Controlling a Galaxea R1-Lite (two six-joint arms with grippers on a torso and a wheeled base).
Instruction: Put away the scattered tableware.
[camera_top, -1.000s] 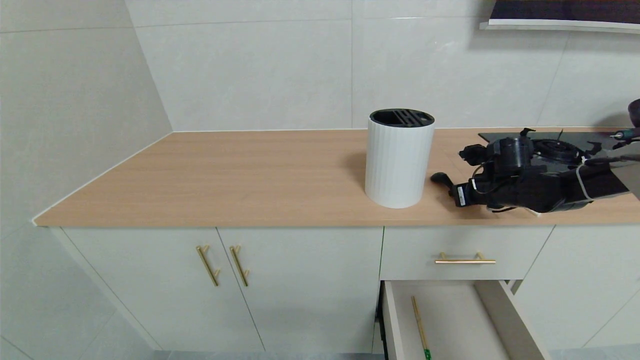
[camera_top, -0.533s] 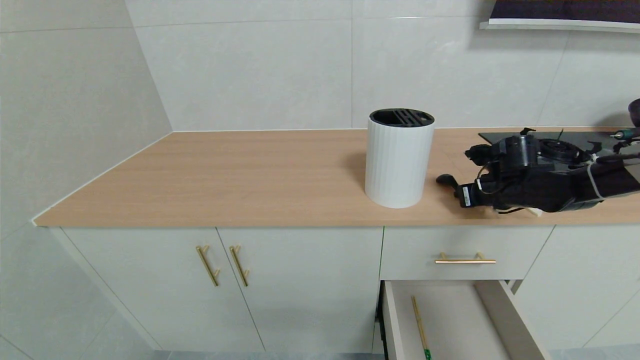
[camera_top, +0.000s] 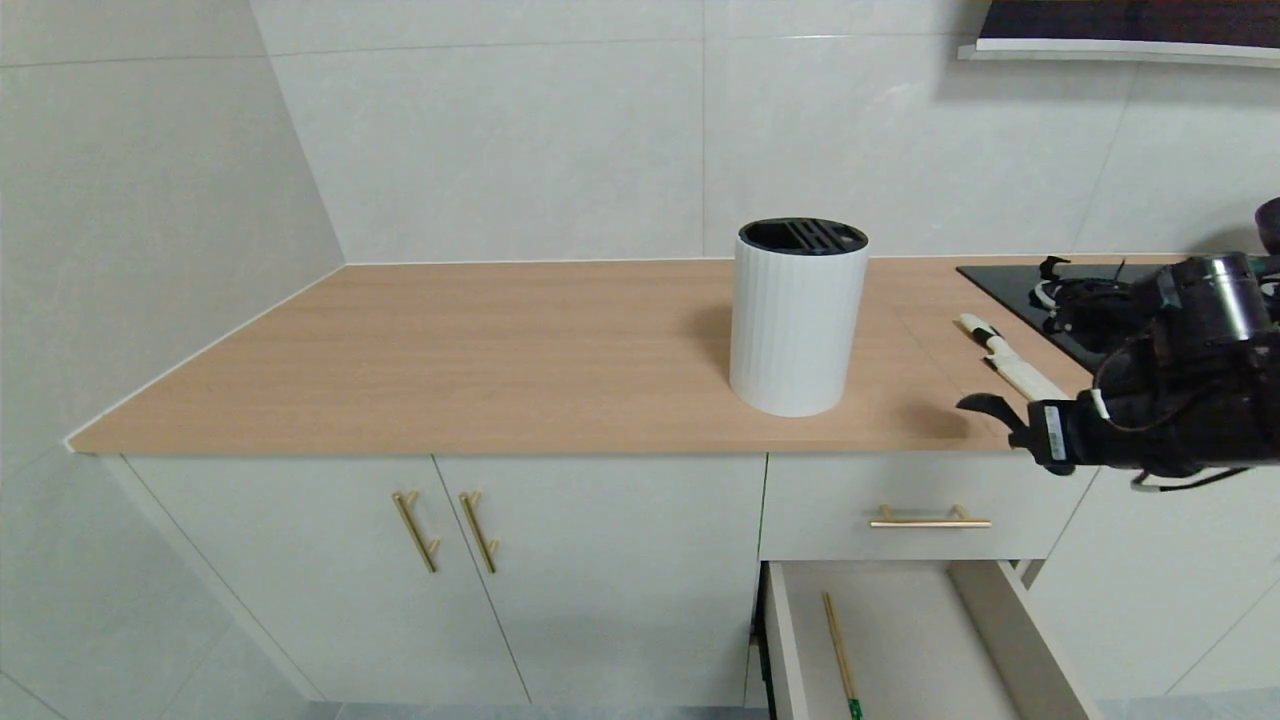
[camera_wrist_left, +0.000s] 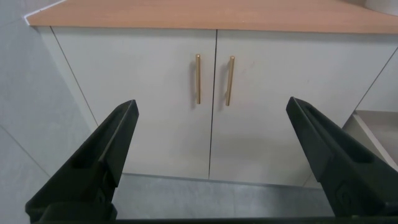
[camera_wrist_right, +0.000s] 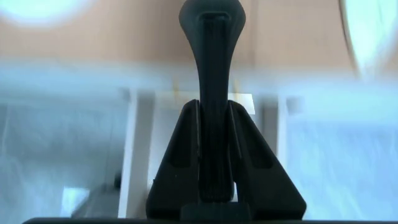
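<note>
Two grippers are in play, but only one is placed for the next move. Nearest and lowest, the open drawer (camera_top: 985, 625) stands pulled out under the counter, with a thin yellow stick (camera_top: 838, 640) with a green end, probably chopsticks, lying lengthwise on its floor. The left gripper (camera_wrist_left: 211, 109) hangs low in front of the cabinet doors (camera_wrist_left: 155, 93), its fingers spread wide with nothing between them, well apart from anything on the counter.

At the counter's (camera_top: 500, 340) front edge, above the drawer, the right gripper (camera_top: 985, 408) hovers with its fingers closed on a black utensil. The right wrist view shows its spoon-like shape between them.

Just beyond it, farther back on the wood, lies the white utensil (camera_top: 1010, 368), which looks like a knife, though I cannot be sure. It lies flat, with its long axis on a diagonal. The pale end is near the front edge by the right wrist. The dark-tipped end points back and toward the white ribbed holder (camera_top: 798, 320).

The right arm is clearly the nearer one. In my judgement the next move calls for the fingers to stay closed and carry the black utensil down to the open drawer. The slotted holder stands upright beside the white utensil on the left, and the black hob (camera_top: 1020, 285) sits behind on the right.
</note>
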